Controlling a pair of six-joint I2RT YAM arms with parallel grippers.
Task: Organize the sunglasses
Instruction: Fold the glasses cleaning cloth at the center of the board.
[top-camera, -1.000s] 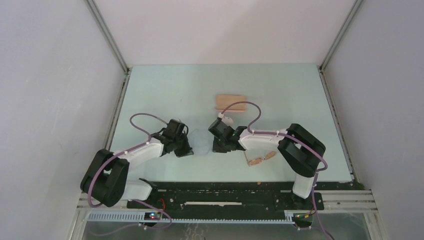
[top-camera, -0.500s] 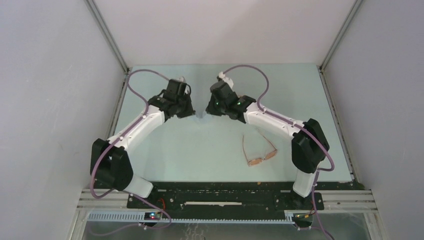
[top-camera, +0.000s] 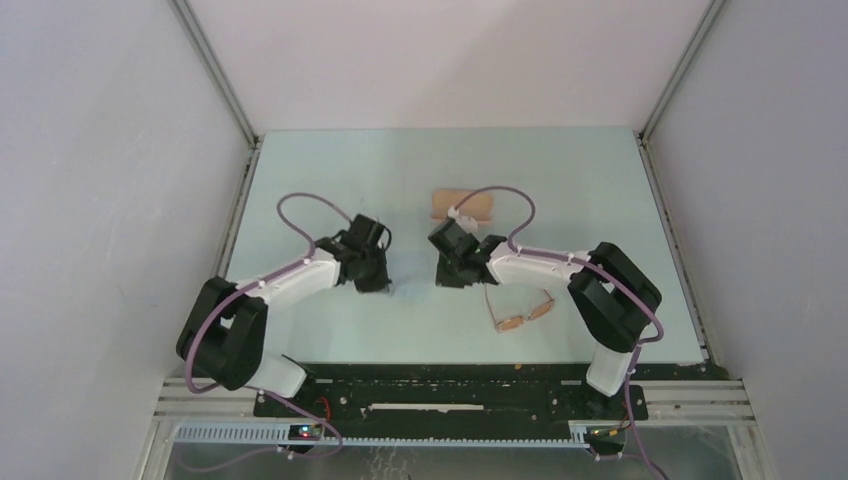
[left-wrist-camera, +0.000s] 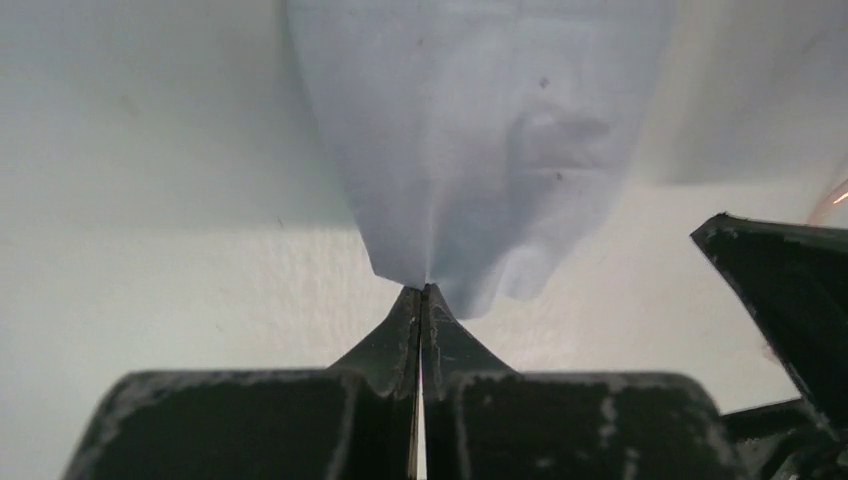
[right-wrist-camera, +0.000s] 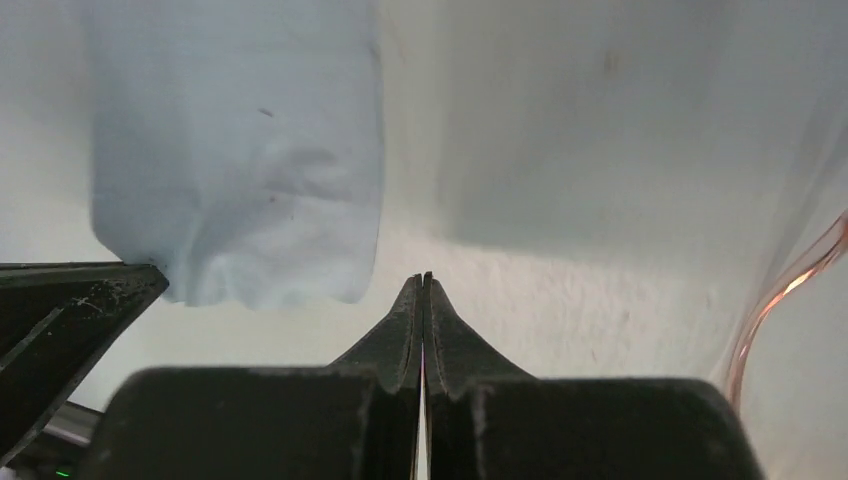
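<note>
Tabletop (top-camera: 330, 180) of pale green carries everything, and both arms reach inward so their grippers sit near each other at mid-table. Between them is a light blue cloth (left-wrist-camera: 470, 130). The left gripper (left-wrist-camera: 423, 292) is pinched tight on the cloth's near corner. The right gripper (right-wrist-camera: 424, 282) is closed on nothing, with the cloth's edge just to its left. A pink case (top-camera: 445, 203) lies beyond the right wrist. The sunglasses (top-camera: 524, 314) rest unfolded on the table beside the right forearm, untouched.
</note>
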